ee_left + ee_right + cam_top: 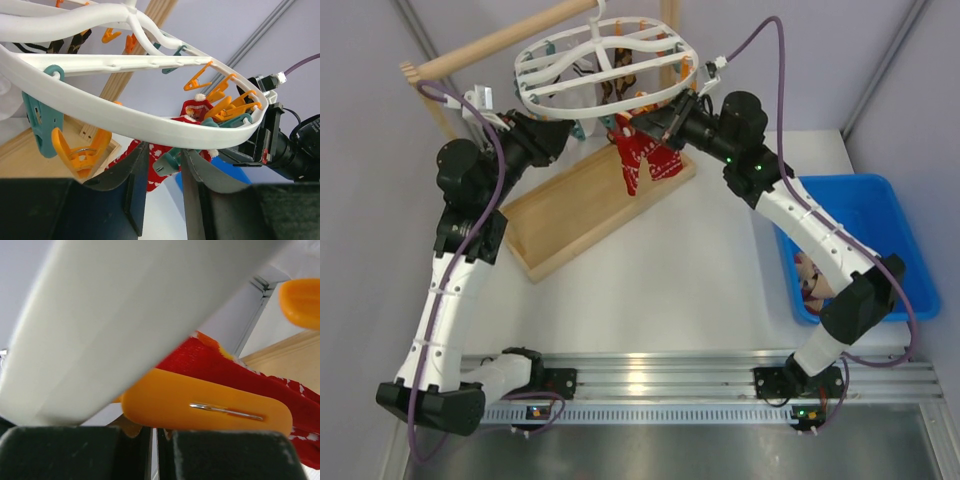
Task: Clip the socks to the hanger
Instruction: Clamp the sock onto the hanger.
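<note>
two red socks (638, 160) hang at 5 o'clock of hanger (605, 62). left gripper (162, 185) spread, teal clip (167, 162) between fingers. right gripper (155, 450) pressed nearly together beneath orange clip (205, 405).

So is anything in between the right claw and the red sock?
Yes. An orange clip sits just past the right gripper, with the red sock behind it. The hanger bar crosses close above.

No readable text, labels or numbers anywhere.
</note>
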Controlling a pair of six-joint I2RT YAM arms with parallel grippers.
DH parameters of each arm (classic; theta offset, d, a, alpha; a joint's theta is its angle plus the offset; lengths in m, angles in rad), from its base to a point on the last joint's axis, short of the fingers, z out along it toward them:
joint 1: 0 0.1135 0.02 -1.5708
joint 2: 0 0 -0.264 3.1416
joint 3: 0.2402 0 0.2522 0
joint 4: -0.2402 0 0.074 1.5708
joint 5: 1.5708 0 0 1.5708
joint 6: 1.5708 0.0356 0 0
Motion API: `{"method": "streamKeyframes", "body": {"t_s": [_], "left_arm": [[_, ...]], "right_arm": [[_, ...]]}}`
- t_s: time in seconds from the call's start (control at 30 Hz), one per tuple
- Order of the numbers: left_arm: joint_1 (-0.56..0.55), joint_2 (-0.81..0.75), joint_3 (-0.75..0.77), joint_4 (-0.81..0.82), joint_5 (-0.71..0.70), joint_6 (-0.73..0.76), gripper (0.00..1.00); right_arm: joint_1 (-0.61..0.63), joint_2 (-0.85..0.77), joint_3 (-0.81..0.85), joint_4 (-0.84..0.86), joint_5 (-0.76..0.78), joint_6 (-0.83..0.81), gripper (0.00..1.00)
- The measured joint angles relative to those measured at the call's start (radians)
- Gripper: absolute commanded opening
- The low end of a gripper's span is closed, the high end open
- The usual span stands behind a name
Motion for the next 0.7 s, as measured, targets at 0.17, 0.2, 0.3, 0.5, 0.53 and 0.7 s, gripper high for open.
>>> {"method": "streamKeyframes", "body": {"t_s": [0.17, 0.2, 0.3, 0.5, 0.53, 0.7], "left_arm": [[-0.006, 0.012, 0.0, 0.001, 0.0, -0.011, 0.2], [-0.006, 0.012, 0.0, 0.002, 0.0, -0.01, 0.16], [-0.009, 0.013, 0.0, 0.002, -0.001, -0.013, 0.04], [-0.012, 0.015, 0.0, 0.005, -0.001, -0.015, 0.0], [-0.013, 0.015, 0.0, 0.005, 0.0, -0.015, 0.0], [-0.024, 0.016, 0.0, 0.005, -0.001, -0.016, 0.0]], "right_arm": [[0.0, 0.0, -0.023, 0.001, -0.014, -0.001, 0.0], [0.0, 0.0, -0.026, 0.0, -0.019, -0.003, 0.01], [0.0, -0.002, -0.032, 0.002, -0.035, -0.017, 0.12], [0.0, -0.031, -0.073, 0.007, -0.076, -0.078, 0.36], [0.0, -0.046, -0.09, 0.009, -0.084, -0.093, 0.36], [0.0, -0.156, -0.21, 0.053, -0.15, -0.177, 0.31]]}}
